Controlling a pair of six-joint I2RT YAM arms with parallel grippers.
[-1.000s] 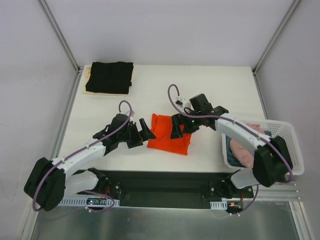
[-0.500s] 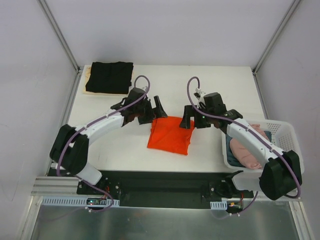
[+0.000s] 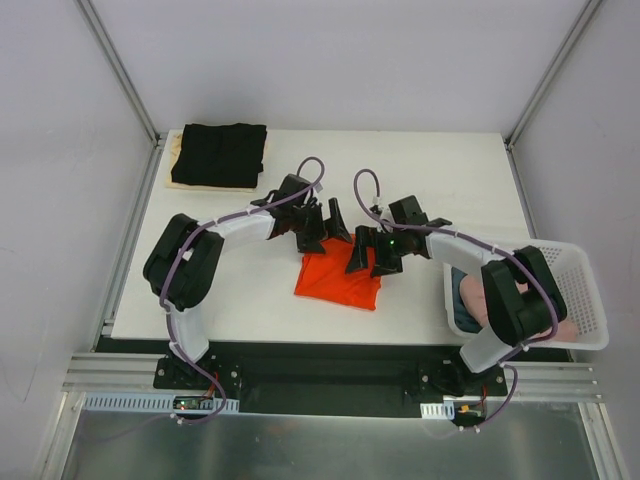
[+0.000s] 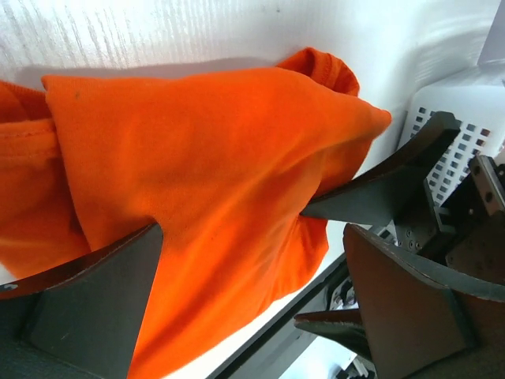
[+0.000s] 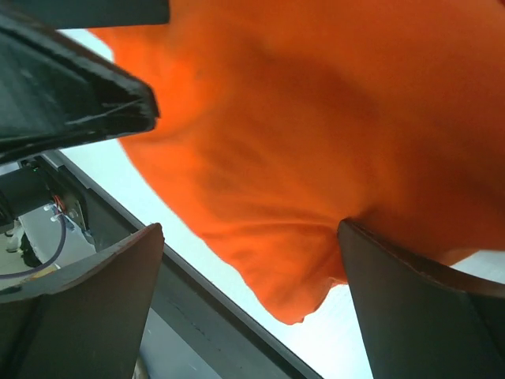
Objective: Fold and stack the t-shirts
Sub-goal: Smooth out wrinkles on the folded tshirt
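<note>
While both grippers hang over its far edge with jaws spread wide and nothing held, the orange-red t-shirt (image 3: 335,285) lies folded into a compact, roughly square packet on the white table (image 3: 450,180), slightly longer from far edge to near edge than it is across. The left gripper (image 3: 325,228) stands at the packet's far-left corner. The right gripper (image 3: 371,258) sits a little further in, over the far-right part, and looks the nearer of the two to the cloth. From either gripper the bulk of the shirt runs away toward the near edge of the table. Both wrist views show orange fabric filling the gap between the open jaws, mostly smooth with only soft creases; whether any jaw touches the cloth cannot be told.

Far to the left of the orange-red packet, at the back corner, a black t-shirt (image 3: 218,155) rests folded on a cream cloth (image 3: 172,182). To the packet's right, well apart, a white lattice basket (image 3: 590,300) holds a pink t-shirt (image 3: 480,305).

The step in hand appears to be taking hold of the far edge. The likely risk is one gripper pinching only the top layer, which would open the fold.
</note>
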